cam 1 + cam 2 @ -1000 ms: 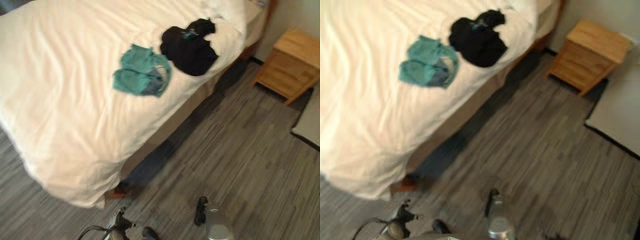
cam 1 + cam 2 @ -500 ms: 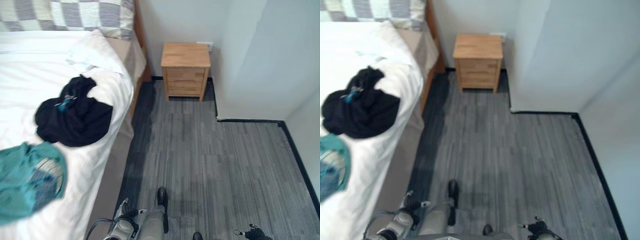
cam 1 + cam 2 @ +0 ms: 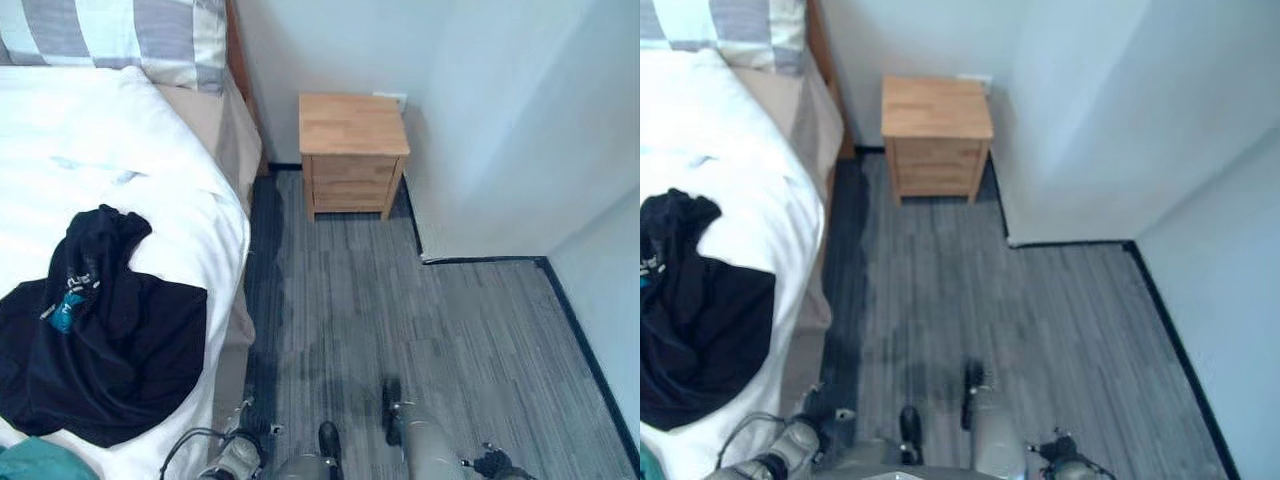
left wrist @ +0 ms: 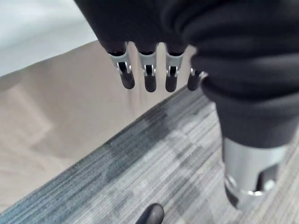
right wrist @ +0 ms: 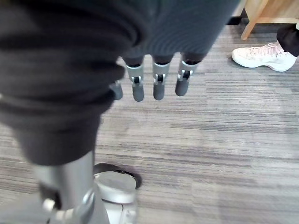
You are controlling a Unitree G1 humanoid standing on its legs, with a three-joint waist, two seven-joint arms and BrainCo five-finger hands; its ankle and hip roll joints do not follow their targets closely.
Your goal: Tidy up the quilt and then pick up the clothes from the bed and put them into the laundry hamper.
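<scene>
Floor (image 3: 440, 330): grey wood-look planks, filling the head views from the centre out to 3 and 5 o'clock, with a black skirting line along the pale walls.
Bed (image 3: 225, 150): takes the 9 o'clock side of the head views; a tan side panel runs down its floor-side edge.
Quilt (image 3: 110, 160): white, spread over the bed, lightly creased, its edge hanging down the side.
Pillow (image 3: 120, 30): grey-and-white check, at 11 o'clock at the head of the bed.
Black garment (image 3: 100, 340): crumpled on the quilt at 8 o'clock, close to the bed's floor-side edge.
Teal garment (image 3: 40, 465): a corner of it at 7 o'clock, just beside the black garment, on the quilt.
Nightstand (image 3: 352, 152): light wood, at 12 o'clock, standing between the bed's head and the wall corner.
Left hand (image 4: 147, 70): hangs over the floor beside the bed's tan side, fingers straight and relaxed, holding nothing.
Right hand (image 5: 156, 79): hangs over the floor, fingers straight and loose, empty.
Person's shoe (image 5: 261, 57): white, on the floor near a wooden leg, seen from the right wrist.
</scene>
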